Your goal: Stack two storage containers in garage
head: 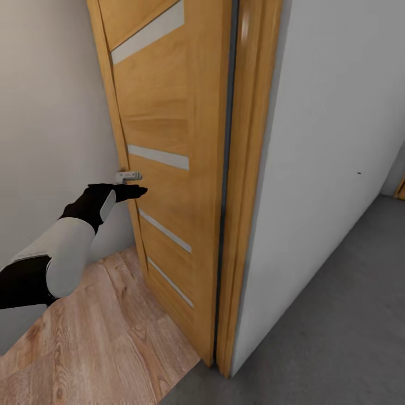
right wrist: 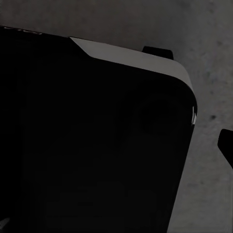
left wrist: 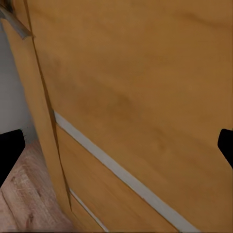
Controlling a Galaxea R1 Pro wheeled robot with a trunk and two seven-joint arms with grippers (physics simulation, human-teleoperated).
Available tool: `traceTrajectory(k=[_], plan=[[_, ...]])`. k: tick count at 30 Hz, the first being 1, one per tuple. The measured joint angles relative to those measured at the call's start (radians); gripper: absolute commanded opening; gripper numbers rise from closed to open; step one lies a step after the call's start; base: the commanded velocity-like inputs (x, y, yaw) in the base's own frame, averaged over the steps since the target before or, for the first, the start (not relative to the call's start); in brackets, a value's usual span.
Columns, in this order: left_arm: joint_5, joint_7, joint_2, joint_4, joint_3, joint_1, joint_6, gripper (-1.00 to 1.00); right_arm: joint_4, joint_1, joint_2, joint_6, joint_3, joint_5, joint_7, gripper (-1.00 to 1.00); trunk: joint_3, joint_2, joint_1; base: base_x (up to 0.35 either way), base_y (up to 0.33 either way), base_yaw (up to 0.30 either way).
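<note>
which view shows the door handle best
The head view: the grey door handle sits whole on the wooden door's edge, with the left hand just below it. The left wrist view catches only a corner of the handle.

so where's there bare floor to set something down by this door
Grey concrete floor right of the door frame lies bare, bordered by the white wall. The wood plank floor left of the door is a narrower patch, crowded by the left arm reaching beneath the handle.
</note>
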Motion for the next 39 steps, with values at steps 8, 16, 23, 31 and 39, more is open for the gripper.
traceTrajectory(k=[8, 16, 23, 31, 39], plan=[[0.000, 0.000, -0.001, 0.000, 0.000, 0.000, 0.000, 1.00, 0.000, 0.000, 0.002, 0.000, 0.000, 0.000, -0.001, 1.00, -0.011, 0.000, 0.000, -0.001, 0.000, 0.144], [-0.001, 0.002, 0.002, 0.003, 0.001, 0.000, 0.002, 1.00, 0.000, 0.000, 0.000, 0.000, 0.000, 0.000, 0.000, 1.00, -0.021, 0.000, 0.000, 0.000, 0.000, 0.139], [-0.002, 0.005, 0.005, 0.011, 0.002, 0.004, 0.008, 1.00, 0.001, 0.000, -0.002, 0.000, 0.000, -0.001, 0.000, 1.00, -0.024, 0.000, 0.000, 0.000, 0.000, 0.034], [-0.002, 0.014, 0.007, 0.015, 0.005, 0.136, 0.012, 1.00, 0.003, 0.000, -0.001, 0.000, 0.000, 0.000, -0.001, 1.00, -0.024, 0.000, 0.000, 0.000, 0.000, 0.003], [0.006, 0.043, 0.007, 0.064, 0.008, 0.254, 0.001, 1.00, 0.003, 0.000, -0.002, 0.001, 0.000, 0.000, -0.001, 1.00, -0.024, 0.000, 0.000, 0.000, 0.000, 0.000]])
